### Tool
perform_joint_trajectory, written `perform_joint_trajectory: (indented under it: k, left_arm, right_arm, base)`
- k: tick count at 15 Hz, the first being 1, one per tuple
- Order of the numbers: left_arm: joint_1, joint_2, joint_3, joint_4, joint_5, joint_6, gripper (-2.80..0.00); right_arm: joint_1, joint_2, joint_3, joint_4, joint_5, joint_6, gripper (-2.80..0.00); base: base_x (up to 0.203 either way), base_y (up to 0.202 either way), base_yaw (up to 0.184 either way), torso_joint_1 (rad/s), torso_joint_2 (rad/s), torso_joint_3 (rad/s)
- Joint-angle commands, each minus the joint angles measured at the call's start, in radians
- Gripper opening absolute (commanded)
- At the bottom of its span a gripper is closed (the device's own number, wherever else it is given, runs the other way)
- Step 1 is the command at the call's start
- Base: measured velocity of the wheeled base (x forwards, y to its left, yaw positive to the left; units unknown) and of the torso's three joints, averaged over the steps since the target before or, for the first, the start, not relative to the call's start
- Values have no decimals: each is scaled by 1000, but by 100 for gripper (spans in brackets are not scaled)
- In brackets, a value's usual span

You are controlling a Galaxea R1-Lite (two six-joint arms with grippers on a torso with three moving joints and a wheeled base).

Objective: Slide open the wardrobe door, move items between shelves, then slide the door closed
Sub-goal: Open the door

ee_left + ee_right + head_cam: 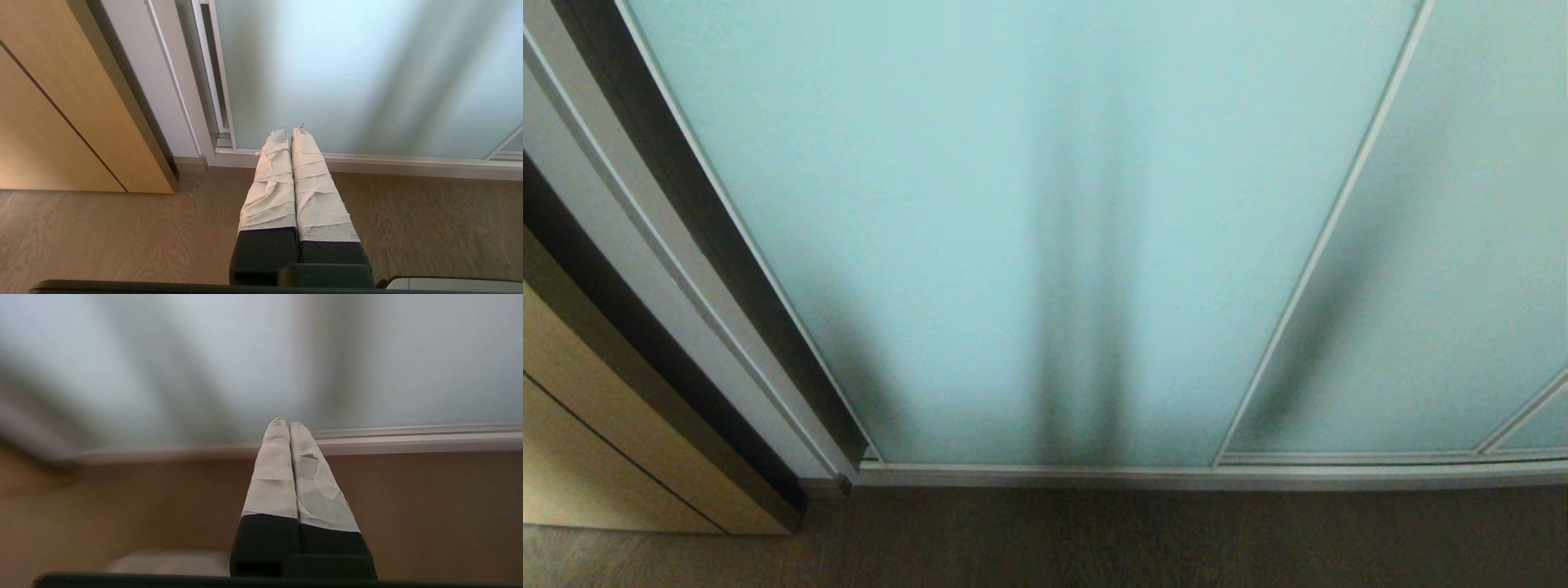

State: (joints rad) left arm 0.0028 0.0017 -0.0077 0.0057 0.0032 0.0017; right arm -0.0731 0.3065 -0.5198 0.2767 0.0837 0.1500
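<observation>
Frosted aqua glass of the sliding wardrobe door (1029, 212) fills the head view, drawn across its opening, its silver frame meeting the bottom track at the wood floor (1094, 539). Left of it stands a tan wood-grain door (596, 425). Neither arm shows in the head view. Left claw (291, 130) hangs above the floor near the door's lower left corner, its taped fingers (269, 192) clenched together on nothing. Right claw (284, 421) is likewise clenched and empty, pointing at the track.
</observation>
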Motion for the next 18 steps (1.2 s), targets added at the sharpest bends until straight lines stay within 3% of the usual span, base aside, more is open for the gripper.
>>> perform_joint_trajectory:
  k: [1, 3, 6, 8, 11, 18]
  left_arm:
    - [0, 1, 0, 2, 1, 0, -280]
    - [0, 1, 0, 0, 0, 0, -280]
    - [0, 1, 0, 2, 1, 0, -280]
    - [0, 1, 0, 0, 1, 0, -280]
    - [0, 1, 0, 0, 0, 0, -280]
    - [0, 1, 0, 0, 0, 0, -280]
  right_arm:
    - [44, -140, 137, -45, -82, -77, -280]
    - [66, -289, 304, -110, -79, -218, -280]
    - [78, -311, 508, -284, -77, -229, -280]
    - [80, -311, 522, -374, -73, -214, -280]
    - [81, -307, 497, -210, -73, -228, -280]
    - [81, -310, 520, -283, -76, -184, -280]
  base:
    - [0, 0, 0, 0, 0, 0]
    - [0, 0, 0, 0, 0, 0]
    - [0, 0, 0, 0, 0, 0]
    - [0, 0, 0, 0, 0, 0]
    - [0, 0, 0, 0, 0, 0]
    - [0, 0, 0, 0, 0, 0]
